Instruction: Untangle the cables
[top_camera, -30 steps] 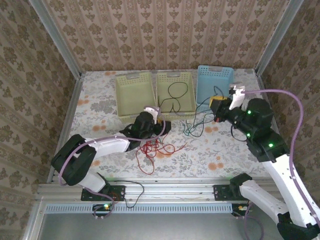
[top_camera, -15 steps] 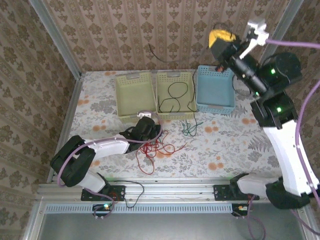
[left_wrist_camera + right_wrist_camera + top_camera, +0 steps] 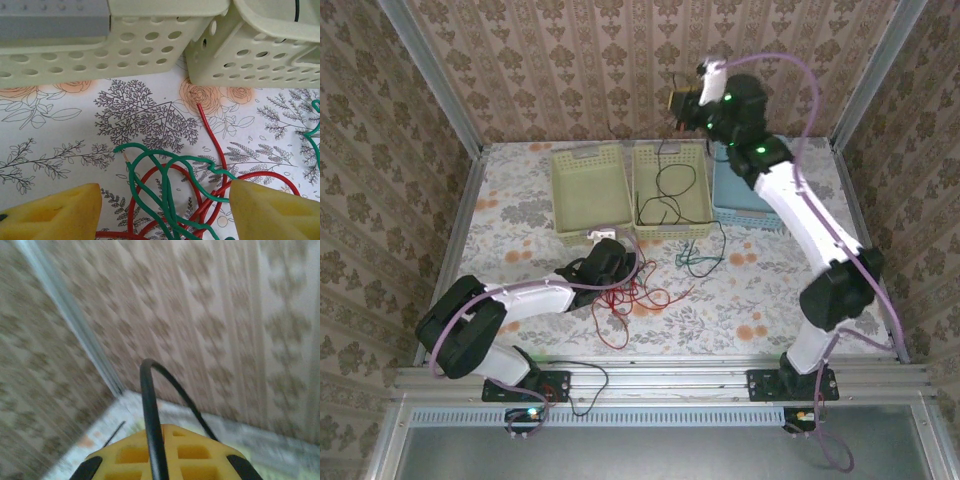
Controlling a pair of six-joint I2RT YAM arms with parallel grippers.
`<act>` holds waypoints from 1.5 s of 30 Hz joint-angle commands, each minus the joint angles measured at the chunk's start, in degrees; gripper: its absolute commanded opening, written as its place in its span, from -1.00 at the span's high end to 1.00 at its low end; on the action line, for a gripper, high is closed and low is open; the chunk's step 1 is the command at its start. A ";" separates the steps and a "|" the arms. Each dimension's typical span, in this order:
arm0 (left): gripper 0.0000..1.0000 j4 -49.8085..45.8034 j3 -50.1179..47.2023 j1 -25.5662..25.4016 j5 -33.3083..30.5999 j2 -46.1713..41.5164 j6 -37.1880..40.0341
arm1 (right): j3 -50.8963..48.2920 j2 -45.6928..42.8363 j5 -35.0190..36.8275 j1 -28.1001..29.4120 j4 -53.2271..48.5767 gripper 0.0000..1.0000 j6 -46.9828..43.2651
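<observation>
Red cable (image 3: 210,131), green cable (image 3: 150,196) intertwined, black cable (image 3: 668,207) in basket (image 3: 670,229)

Red, green, black cables (image 3: 630,293); floral table (image 3: 520,210).

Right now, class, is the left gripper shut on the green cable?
No, the left gripper stands open, the green cable lying loose between its fingers.

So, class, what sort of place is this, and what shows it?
Probably a robot test cell: wallpapered panels in a metal frame enclose a table, two arms are bolted at its near edge, and baskets and cables lie on it.
</observation>
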 commanded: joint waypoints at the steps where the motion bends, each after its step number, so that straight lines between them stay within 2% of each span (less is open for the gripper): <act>1: -0.38 -1.56 0.18 -0.45 -0.55 -1.96 -0.44 | -1.53 2.05 7.87 0.17 0.17 1.00 1.11; 9: -0.38 -1.46 -1.16 -0.50 -0.61 -2.38 -1.45 | -0.14 11.19 16.24 -0.34 -11.20 1.00 1.14; 12: -0.38 -1.35 -0.86 -0.59 -0.67 -2.15 -1.41 | 1.29 14.17 10.52 -0.34 -17.74 0.98 1.27; 14: -0.39 -1.14 -0.65 -0.59 -0.78 -2.06 -1.44 | 0.89 14.72 5.13 -0.25 -21.23 0.82 1.66; 17: -0.39 -1.15 0.04 -0.53 -0.84 -1.44 -1.28 | -4.53 11.93 0.06 0.01 -21.73 0.34 2.48; 20: -0.39 -1.56 1.00 -0.59 -0.54 -0.49 -0.80 | -12.09 6.03 0.85 0.19 -20.08 0.14 3.78; 24: -0.39 -1.09 1.56 -0.58 -0.29 0.16 -0.72 | -21.14 -3.32 6.32 0.19 -19.42 -0.09 4.56; 28: -0.39 -0.95 2.21 -0.59 0.49 0.96 -0.44 | -28.32 -9.37 10.40 0.10 -22.56 -0.11 5.41; 35: -0.39 -0.53 2.08 -0.68 0.41 1.15 -0.62 | -42.13 -15.10 11.84 -2.05 -22.58 -0.11 9.14; 40: -0.39 -0.67 2.26 -0.67 0.54 1.28 -0.49 | -46.59 -14.18 12.53 -3.38 -20.13 -0.10 11.10; 45: -0.39 -1.19 2.61 -0.68 0.47 0.96 -0.53 | -46.76 -9.75 12.05 -3.98 -16.79 -0.02 11.76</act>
